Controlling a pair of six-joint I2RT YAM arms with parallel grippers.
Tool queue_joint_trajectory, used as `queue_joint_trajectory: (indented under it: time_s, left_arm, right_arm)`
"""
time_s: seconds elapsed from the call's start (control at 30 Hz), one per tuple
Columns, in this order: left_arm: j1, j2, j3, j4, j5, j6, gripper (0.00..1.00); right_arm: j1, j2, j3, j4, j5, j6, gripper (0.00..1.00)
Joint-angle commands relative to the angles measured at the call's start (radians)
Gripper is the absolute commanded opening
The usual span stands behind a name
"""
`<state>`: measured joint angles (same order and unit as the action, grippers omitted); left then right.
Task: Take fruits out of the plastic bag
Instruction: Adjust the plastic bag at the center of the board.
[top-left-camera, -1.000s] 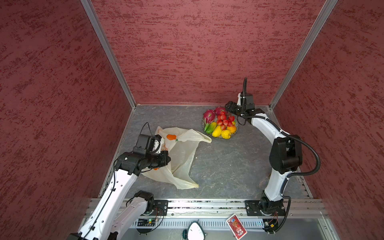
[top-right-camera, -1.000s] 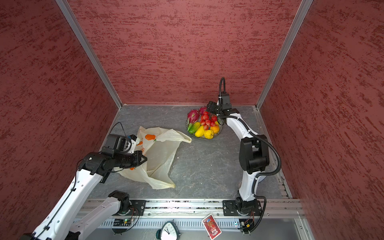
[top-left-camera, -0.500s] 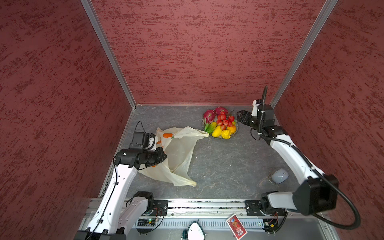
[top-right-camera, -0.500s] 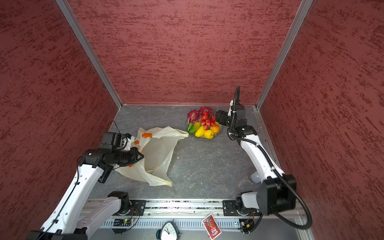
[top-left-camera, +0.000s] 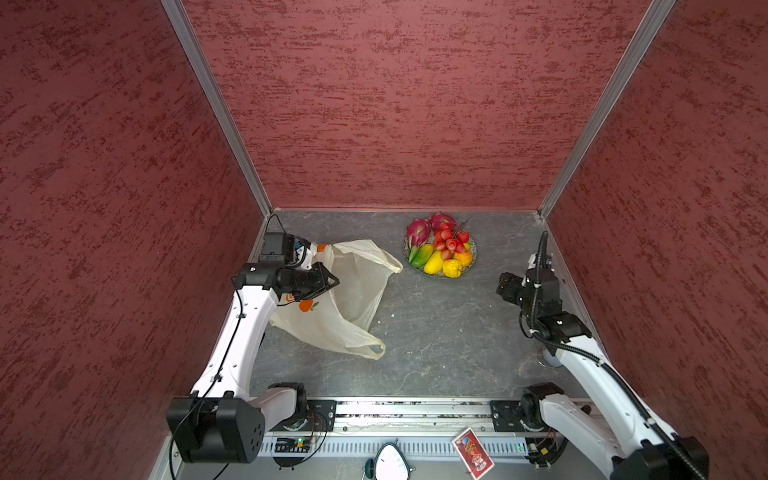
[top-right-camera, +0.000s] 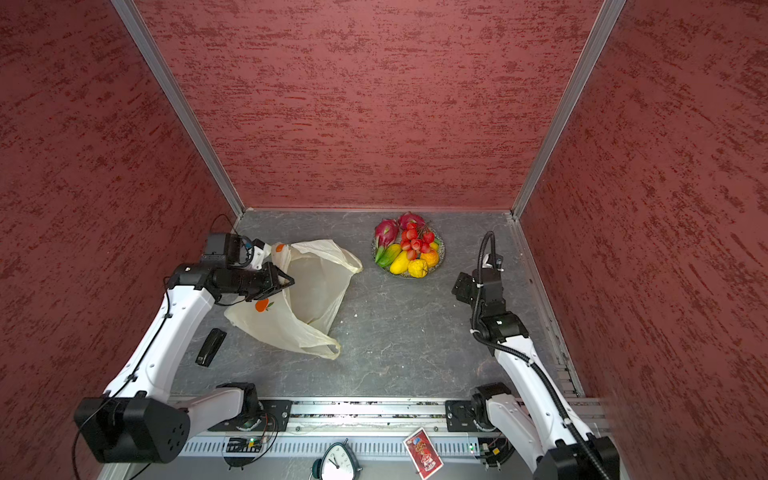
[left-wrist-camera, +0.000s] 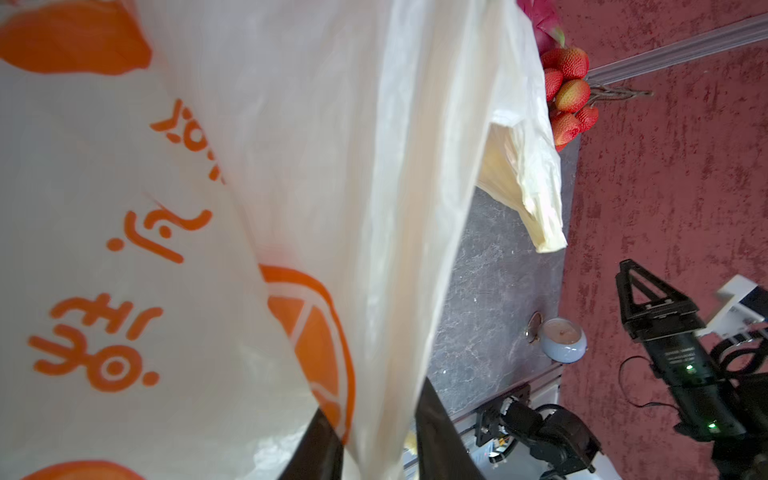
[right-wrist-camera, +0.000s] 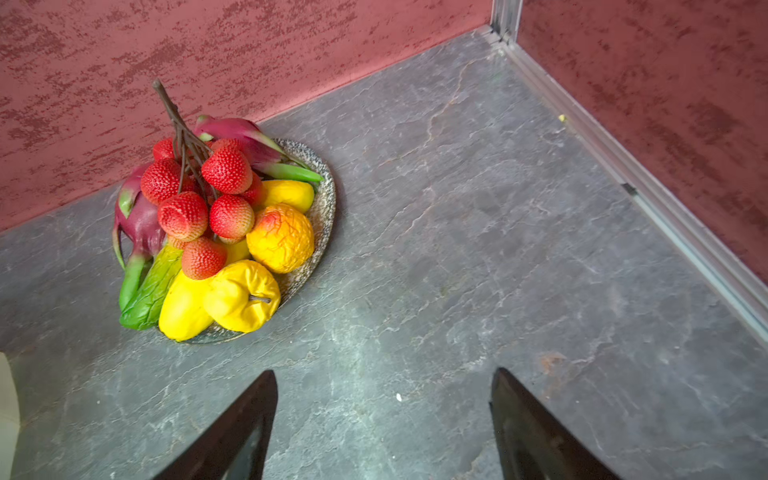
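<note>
The thin translucent pale-yellow plastic bag seems limp and slippery, best pinched at its loop handle; left gripper parted around film, right gripper open.

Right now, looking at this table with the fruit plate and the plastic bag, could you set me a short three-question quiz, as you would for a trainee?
1. True or false: the small red berry bunch is on the round speckled grey plate, outside the thin pale-yellow plastic bag printed with oranges.
2. What runs between the jaws of the left gripper? A) the bag B) the plate C) nothing
3. Fill in: the right gripper stands ___, with nothing between its jaws.
Key: 1 true; 2 A; 3 open.
</note>
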<state>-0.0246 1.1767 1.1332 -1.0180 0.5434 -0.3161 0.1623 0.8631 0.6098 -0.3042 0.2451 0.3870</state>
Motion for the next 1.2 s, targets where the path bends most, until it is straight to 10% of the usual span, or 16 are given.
queue_joint_trajectory:
  time_s: [0.0, 0.37, 0.57, 0.7, 0.97, 1.17]
  left_arm:
    - [-0.068, -0.05, -0.042, 0.028, 0.011, -0.018, 0.54]
    - [-0.027, -0.213, 0.15, 0.126, 0.029, -0.047, 0.81]
    - [0.002, 0.041, -0.001, 0.624, 0.196, -0.283, 0.68]
    - [-0.053, 0.162, -0.18, 0.899, 0.104, -0.351, 0.66]
    - [-0.048, 0.328, -0.449, 1.157, 0.059, -0.299, 0.7]
    - [-0.047, 0.424, -0.459, 1.236, 0.089, -0.279, 0.7]
  right_arm:
    - [-0.004, -0.086, -0.024, 0.112, 0.083, -0.034, 0.85]
    - [-0.004, 0.0, -0.022, 0.226, 0.204, -0.129, 0.89]
    - [-0.004, -0.014, -0.067, 0.289, 0.172, -0.104, 0.89]
    - [-0.004, -0.014, -0.131, 0.382, 0.199, -0.167, 0.9]
    - [-0.005, -0.047, -0.486, 1.057, 0.134, -0.376, 0.99]
    - [-0.006, 0.305, -0.543, 1.501, 0.125, -0.461, 0.99]
